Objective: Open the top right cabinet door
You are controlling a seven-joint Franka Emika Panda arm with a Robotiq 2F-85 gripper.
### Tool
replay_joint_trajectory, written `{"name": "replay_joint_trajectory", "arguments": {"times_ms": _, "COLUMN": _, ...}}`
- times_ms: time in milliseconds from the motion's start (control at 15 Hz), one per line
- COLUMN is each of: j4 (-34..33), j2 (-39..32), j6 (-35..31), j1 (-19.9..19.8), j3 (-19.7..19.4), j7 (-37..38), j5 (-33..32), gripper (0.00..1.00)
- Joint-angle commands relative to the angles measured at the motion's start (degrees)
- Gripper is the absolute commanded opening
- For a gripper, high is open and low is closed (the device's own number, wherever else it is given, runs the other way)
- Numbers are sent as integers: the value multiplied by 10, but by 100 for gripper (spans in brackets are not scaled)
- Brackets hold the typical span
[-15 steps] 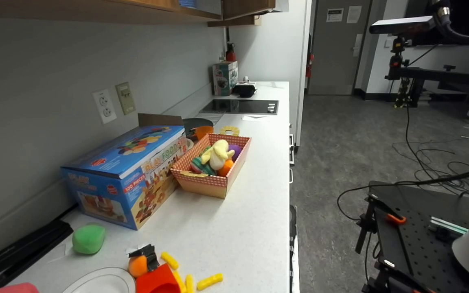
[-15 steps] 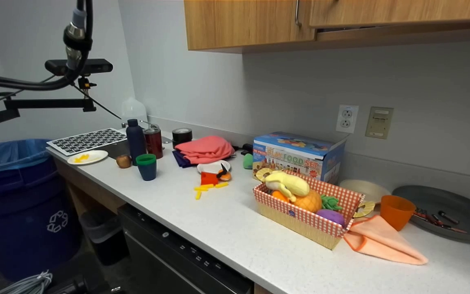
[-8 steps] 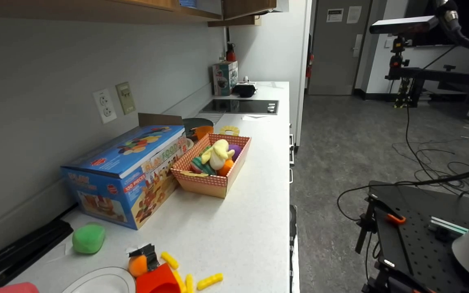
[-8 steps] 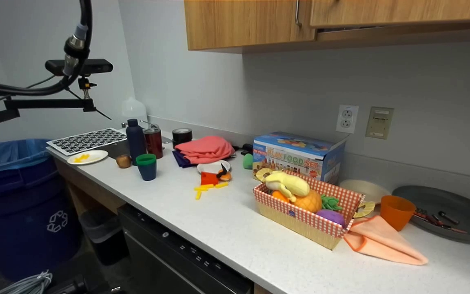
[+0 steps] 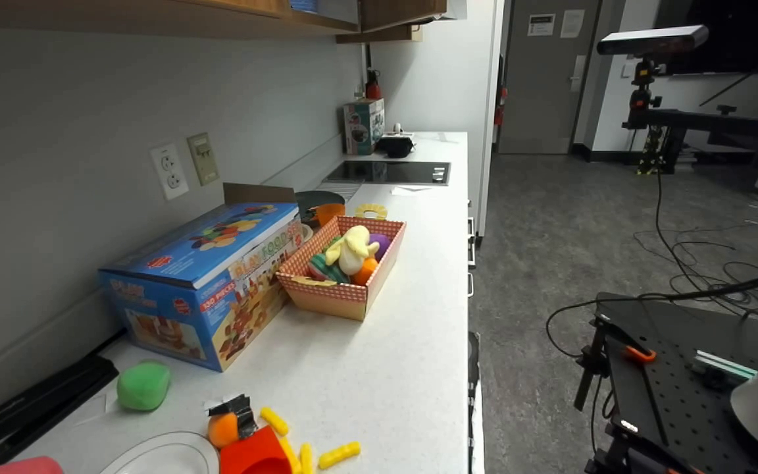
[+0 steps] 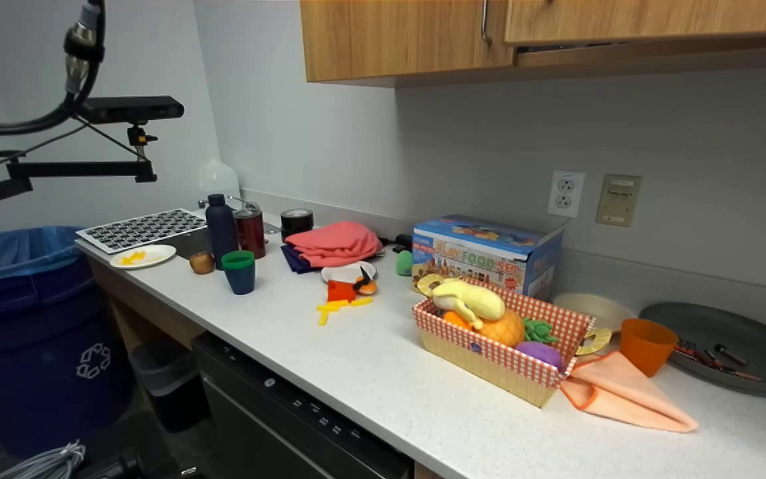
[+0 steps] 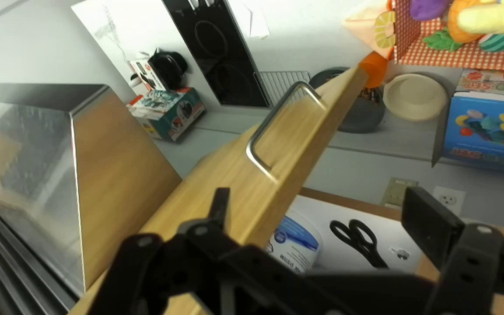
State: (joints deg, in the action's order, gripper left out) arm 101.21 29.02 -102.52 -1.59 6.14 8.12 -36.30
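The top right cabinet door is a light-brown wooden panel [image 7: 234, 168] with a silver bar handle [image 7: 271, 117] near its free edge in the wrist view. It stands ajar, and the cabinet interior shows beside it. In the exterior views only its lower part shows at the top [image 5: 400, 13] [image 6: 655, 18]. My gripper [image 7: 323, 214] is open and empty, with its jaws wide apart. In the wrist view the left finger overlaps the door's handle side, and the right finger is past the door's edge, toward the cabinet interior. I cannot tell whether either touches. The gripper is outside both exterior views.
Inside the cabinet are black scissors [image 7: 357, 240] and a white tub with a blue label [image 7: 295, 240]. A shiny boxy unit [image 7: 29, 175] stands left of the door in the wrist view. A neighbouring door [image 6: 409, 40] is shut. Below are a checked basket [image 6: 489, 366] and play-food box [image 6: 483, 256].
The arm's cable has swung left in an exterior view and mostly out at the top right in an exterior view. The door and the counter things look unmoved there.
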Motion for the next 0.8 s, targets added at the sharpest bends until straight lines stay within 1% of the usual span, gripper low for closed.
{"name": "replay_joint_trajectory", "arguments": {"times_ms": 0, "j4": -47, "j2": -32, "j6": -39, "j1": 3, "j3": 7, "j7": -26, "j5": -18, "gripper": 100}}
{"name": "replay_joint_trajectory", "arguments": {"times_ms": 200, "j4": -82, "j2": -73, "j6": -85, "j1": 0, "j3": 8, "j7": -34, "j5": -27, "gripper": 100}}
{"name": "replay_joint_trajectory", "arguments": {"times_ms": 400, "j4": -118, "j2": -122, "j6": -127, "j1": -7, "j3": 12, "j7": -23, "j5": -57, "gripper": 100}}
{"name": "replay_joint_trajectory", "arguments": {"times_ms": 600, "j4": -155, "j2": -170, "j6": -140, "j1": -12, "j3": 13, "j7": -4, "j5": -103, "gripper": 100}}
{"name": "replay_joint_trajectory", "arguments": {"times_ms": 733, "j4": -184, "j2": -200, "j6": -127, "j1": -13, "j3": 13, "j7": 9, "j5": -147, "gripper": 100}}
